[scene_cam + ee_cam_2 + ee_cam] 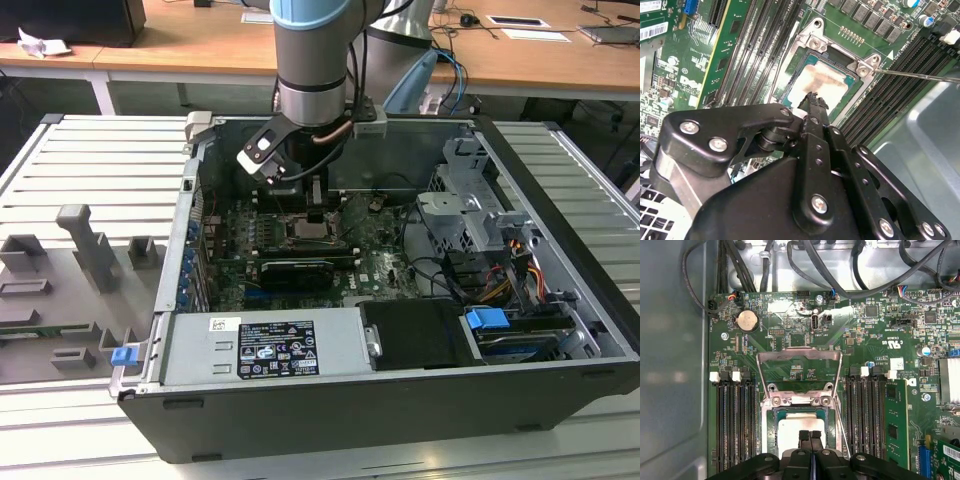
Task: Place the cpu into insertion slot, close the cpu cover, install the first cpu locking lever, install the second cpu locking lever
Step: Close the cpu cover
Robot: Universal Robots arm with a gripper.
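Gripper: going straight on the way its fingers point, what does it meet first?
Most likely the cpu, its metal top seated in the insertion slot, straight ahead of the shut gripper. The cpu cover is swung open, out of that line. The remaining gap is unclear.

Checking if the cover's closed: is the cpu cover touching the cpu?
Apart. In the first wrist view the cpu cover is swung open, clear of the cpu.
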